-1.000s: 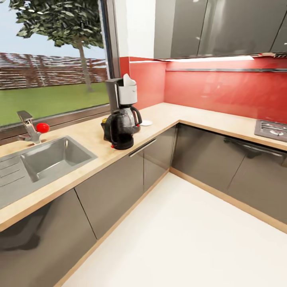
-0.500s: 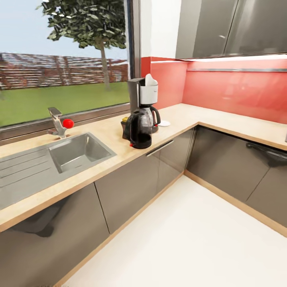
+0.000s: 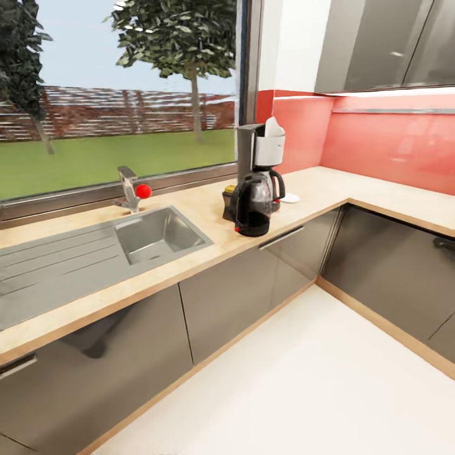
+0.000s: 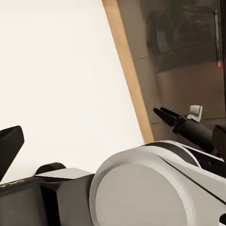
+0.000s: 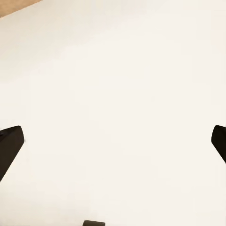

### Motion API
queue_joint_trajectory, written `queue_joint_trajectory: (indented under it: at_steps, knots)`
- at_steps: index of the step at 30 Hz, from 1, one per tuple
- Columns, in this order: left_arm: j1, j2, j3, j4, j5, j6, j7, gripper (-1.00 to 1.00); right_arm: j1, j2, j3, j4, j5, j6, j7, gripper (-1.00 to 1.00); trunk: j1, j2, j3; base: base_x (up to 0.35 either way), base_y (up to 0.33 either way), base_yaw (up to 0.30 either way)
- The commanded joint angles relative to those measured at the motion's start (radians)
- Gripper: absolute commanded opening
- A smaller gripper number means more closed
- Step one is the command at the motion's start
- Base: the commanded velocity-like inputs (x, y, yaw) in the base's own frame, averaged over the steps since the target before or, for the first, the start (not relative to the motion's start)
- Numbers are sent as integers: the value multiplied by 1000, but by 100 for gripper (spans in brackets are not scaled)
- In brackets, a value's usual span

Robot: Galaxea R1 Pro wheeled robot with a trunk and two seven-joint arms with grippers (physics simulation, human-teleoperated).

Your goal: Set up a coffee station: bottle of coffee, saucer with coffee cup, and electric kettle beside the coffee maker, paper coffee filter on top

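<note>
Coffee maker [image 3: 260, 151], black, wears a white paper filter [image 3: 273, 127]; right pincer [image 5: 113, 143] gapes wide.

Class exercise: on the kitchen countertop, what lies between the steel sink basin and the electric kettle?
In the head view, a small dark jar with a yellow lid stands between the sink basin and the electric kettle. The red-knobbed tap stands behind the basin, not between them.

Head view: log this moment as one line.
coffee maker on countertop | filter on top | kettle beside | saucer beside | right claw open

Red backsplash [image 3: 392, 148], white floor [image 3: 303, 385]
</note>
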Motion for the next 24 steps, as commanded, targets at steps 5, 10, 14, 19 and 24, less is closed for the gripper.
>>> queue_joint_trajectory:
  at_steps: [5, 10, 14, 19, 24]
  knots:
    - [-1, 0, -2, 1, 2, -10, 0, 100, 0, 1, -8, 0, 8, -3, 8, 100, 0, 0, -1, 0, 0, 271]
    - [-1, 0, -1, 1, 2, -10, 0, 100, 0, 1, -8, 1, 8, -3, 8, 100, 0, 0, -1, 0, 0, 271]
    - [-1, 0, -1, 1, 2, -10, 0, 100, 0, 1, -8, 2, 9, -3, 8, 100, 0, 0, -1, -11, 77, 206]
    - [-1, 0, -1, 1, 1, -10, 0, 100, 0, 1, -8, 2, 9, -3, 8, 100, 0, 0, -1, -99, 198, 56]
    - [-1, 0, -1, 1, 2, -10, 0, 100, 0, 1, -7, 2, 10, -3, 8, 100, 0, 0, -1, -28, 47, 191]
